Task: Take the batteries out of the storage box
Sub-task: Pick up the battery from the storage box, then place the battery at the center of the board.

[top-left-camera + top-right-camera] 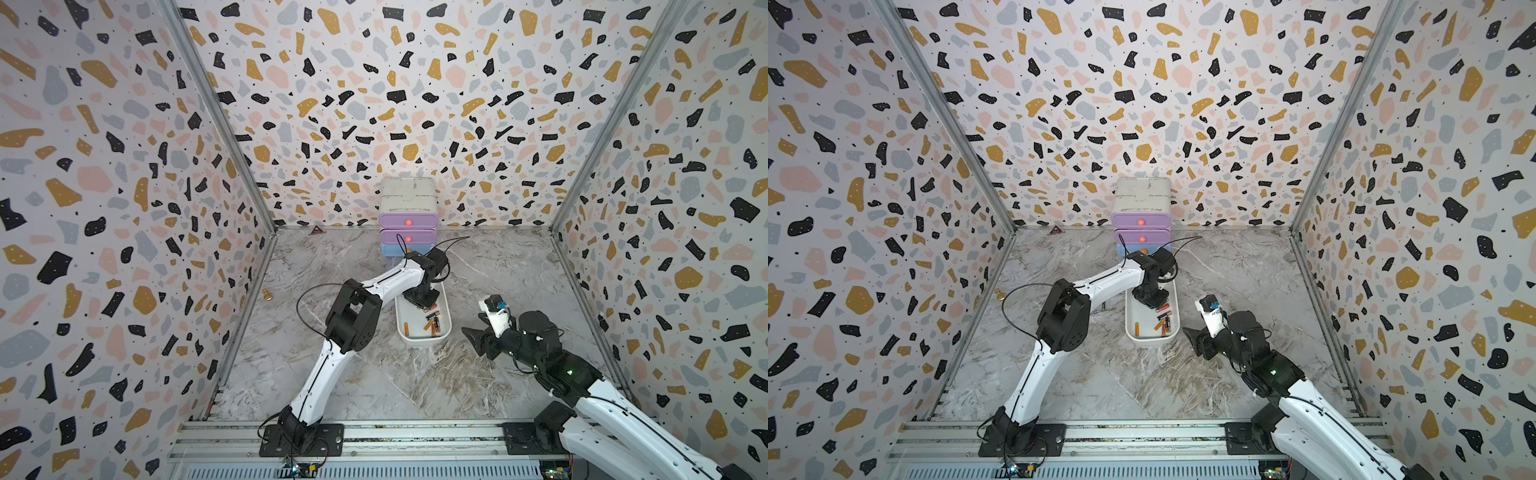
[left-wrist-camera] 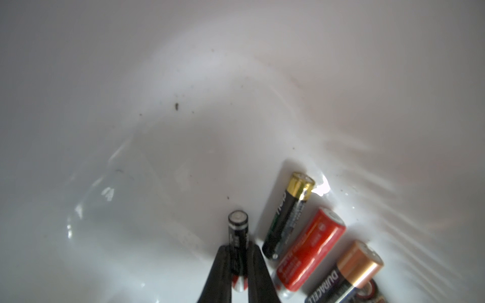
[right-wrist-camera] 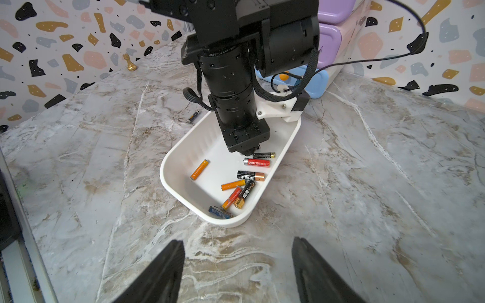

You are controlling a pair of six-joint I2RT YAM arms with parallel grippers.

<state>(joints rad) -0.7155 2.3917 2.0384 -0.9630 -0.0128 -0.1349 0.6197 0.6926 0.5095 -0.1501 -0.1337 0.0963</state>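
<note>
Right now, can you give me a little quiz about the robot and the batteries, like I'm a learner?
1. True or false: the right gripper is holding a battery.
2. What is the left gripper pinching? A) a red battery B) a black battery C) a chess piece
3. How many batteries can you see lying on the table, outside the storage box?

Key
1. False: it is open and empty.
2. B.
3. One: the stray battery.
</note>
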